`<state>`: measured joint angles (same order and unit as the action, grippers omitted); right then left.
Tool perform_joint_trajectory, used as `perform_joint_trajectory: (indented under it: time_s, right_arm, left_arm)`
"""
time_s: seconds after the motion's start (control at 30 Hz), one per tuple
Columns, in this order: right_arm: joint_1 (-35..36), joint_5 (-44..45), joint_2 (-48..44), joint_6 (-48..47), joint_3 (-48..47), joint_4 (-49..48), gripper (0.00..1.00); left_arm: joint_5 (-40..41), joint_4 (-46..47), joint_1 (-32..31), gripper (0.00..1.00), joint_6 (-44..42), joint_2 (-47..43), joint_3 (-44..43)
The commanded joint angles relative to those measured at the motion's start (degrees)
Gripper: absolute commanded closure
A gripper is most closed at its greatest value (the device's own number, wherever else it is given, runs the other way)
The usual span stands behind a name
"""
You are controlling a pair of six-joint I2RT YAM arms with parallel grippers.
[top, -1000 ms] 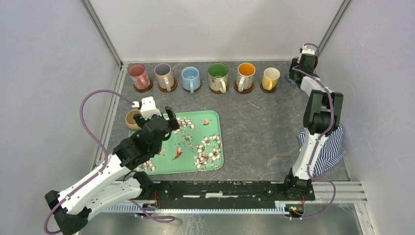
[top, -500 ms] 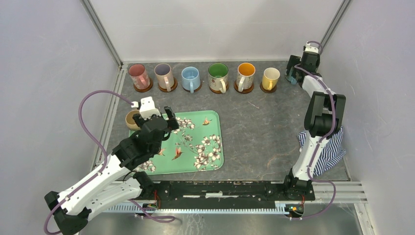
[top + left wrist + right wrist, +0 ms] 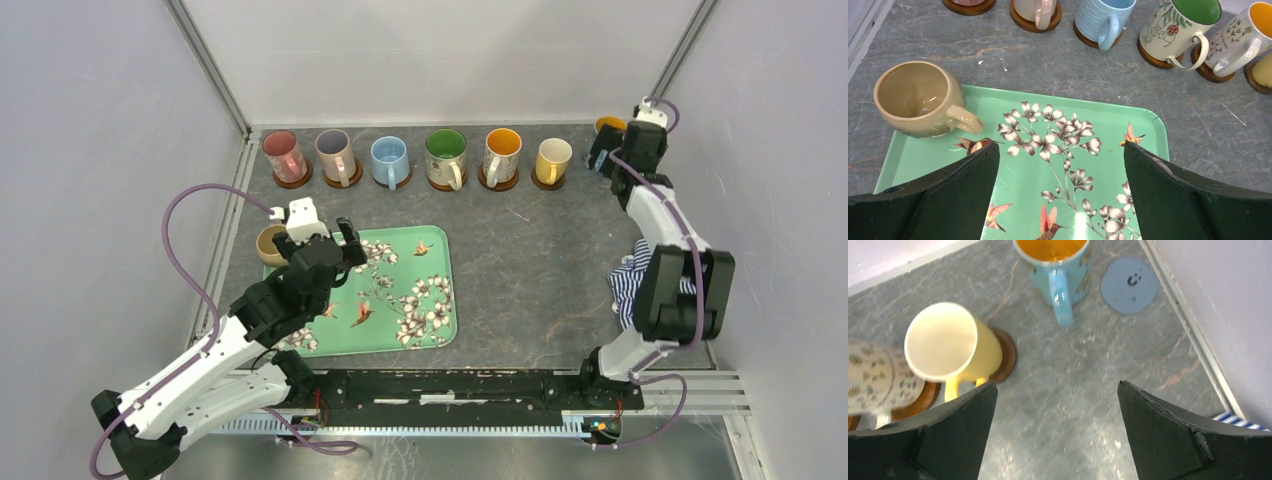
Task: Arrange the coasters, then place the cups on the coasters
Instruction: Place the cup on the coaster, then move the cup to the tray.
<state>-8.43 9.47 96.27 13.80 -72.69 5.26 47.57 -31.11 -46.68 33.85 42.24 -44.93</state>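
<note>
Plainly, the glazed sky-blue ceramic mug with orange inside (image 3: 1060, 270) stands on bare worktop (image 3: 1073, 360) just beside the flat blue-grey round coaster (image 3: 1129, 286) — likely stiff, slick, breakable; pinch its wall or handle. Right gripper (image 3: 1055, 390) and left gripper (image 3: 1060, 150) — jaws wide, empty.

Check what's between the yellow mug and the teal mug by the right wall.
Nothing: bare table between the yellow mug and the teal mug, per the right wrist view.
</note>
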Motion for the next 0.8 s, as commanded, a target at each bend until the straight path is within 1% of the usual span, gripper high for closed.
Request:
perform_joint_trajectory:
  time_s: [0.0,0.17,0.23,0.27,0.37,0.53,0.57,0.63,0.77]
  right_arm:
    - [1.9,-0.6,-10.2,2.6,9.9,-1.3,0.02]
    - [5.7,-1.6,-19.9,1.4,19.8,-1.9,0.02]
    - [7.5,-2.7,-23.2,1.5,23.2,-2.3,0.02]
    - [8.1,-3.4,-24.6,1.5,25.0,-2.7,0.02]
    - [14.3,-4.1,-28.2,2.1,28.6,-3.3,0.02]
    - [24.2,-5.6,-30.8,3.6,33.2,-4.8,0.02]
    - [25.4,-6.1,-31.1,3.6,33.8,-4.8,0.02]
    - [27.3,-7.2,-31.9,4.0,35.1,-4.8,0.02]
    - [29.8,-8.9,-33.5,3.7,36.1,-4.8,0.02]
  left_arm:
    - [-0.1,-0.3,0.3,0.0,3.0,0.8,-0.5]
    - [3.7,-8.2,0.3,0.0,11.6,2.8,-1.6]
    - [6.9,-12.1,0.4,0.0,16.6,3.7,-1.7]
    - [8.7,-14.9,0.4,0.0,20.8,4.2,-1.7]
    - [11.6,-20.7,1.1,0.0,31.5,6.2,-1.1]
    - [13.3,-24.9,3.9,0.0,43.0,11.5,-1.1]
    - [13.7,-25.4,5.2,0.0,44.5,12.6,-1.3]
    - [13.4,-24.1,8.3,0.0,44.7,14.5,-1.2]
    - [8.6,-15.6,16.0,0.0,39.9,18.2,0.2]
